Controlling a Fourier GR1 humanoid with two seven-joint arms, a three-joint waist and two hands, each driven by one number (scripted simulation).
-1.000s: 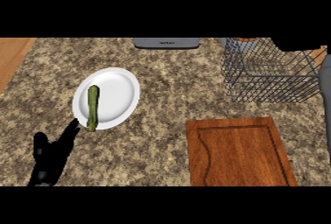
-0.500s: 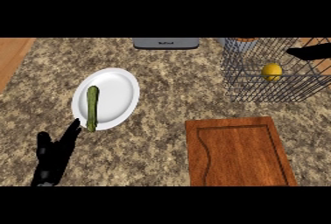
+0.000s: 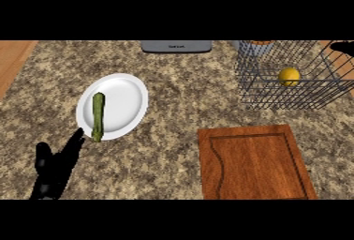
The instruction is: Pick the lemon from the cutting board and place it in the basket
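The lemon (image 3: pixel 289 76) sits inside the wire basket (image 3: pixel 262 93) at the counter's far right, low against the near wall of bars; it is off the cutting board (image 3: pixel 253 161), which lies bare in front of the basket. Judged by its look, the lemon is small, light and fairly stiff, with a rounded, smooth rind that could roll or slip; a hold across its widest part would suit it best.

The basket is open grey wire with square sides. The board is reddish wood with a routed groove near its edge. The countertop (image 3: pixel 180 84) is speckled brown stone.

A dark tip of the right hand (image 3: pixel 343 47) shows at the top right edge; whether it is spread or curled cannot be told. The left hand (image 3: pixel 58 168) rests at lower left, fingers straight, holding nothing, just beside a white plate (image 3: pixel 124 93) bearing a long green vegetable (image 3: pixel 98 116).
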